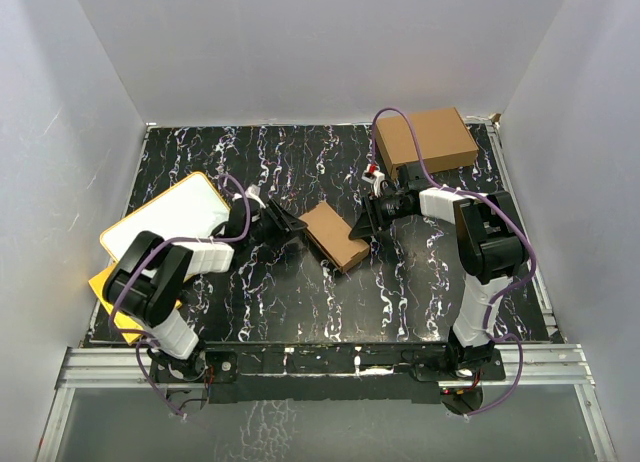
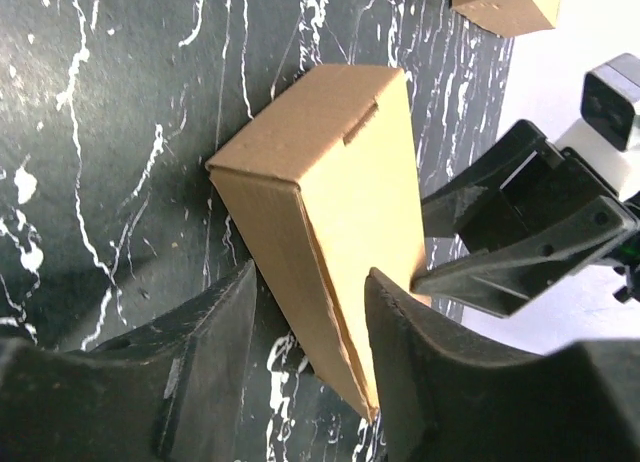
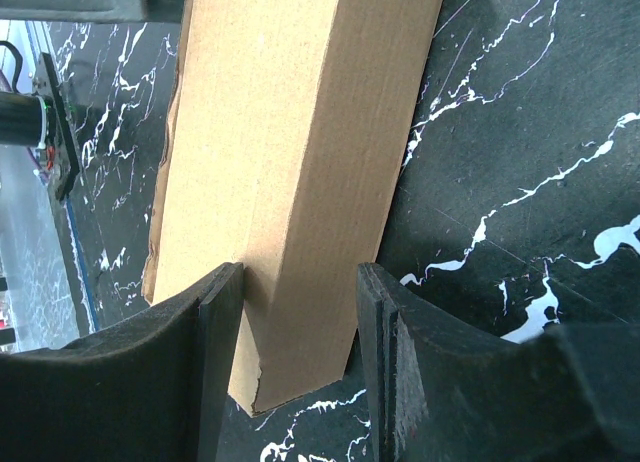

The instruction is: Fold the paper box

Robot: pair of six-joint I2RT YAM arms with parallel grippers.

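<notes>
The paper box (image 1: 335,235) is a small oblong box of plain brown cardboard lying on the black marbled table (image 1: 300,302), between my two arms. My left gripper (image 1: 293,222) is at its left end. In the left wrist view the jaws (image 2: 312,272) stand open around a corner of the box (image 2: 330,152); the right finger (image 2: 420,362) touches its side and the left finger (image 2: 200,362) stands clear. My right gripper (image 1: 372,220) is shut on the other end, its fingers (image 3: 300,267) pressed to both sides of the box (image 3: 290,132).
A larger ready-made brown box (image 1: 425,140) stands at the back right, close behind the right arm. A white board with a yellow rim (image 1: 165,222) lies at the left under the left arm, with a yellow sheet (image 1: 112,294) beside it. White walls surround the table.
</notes>
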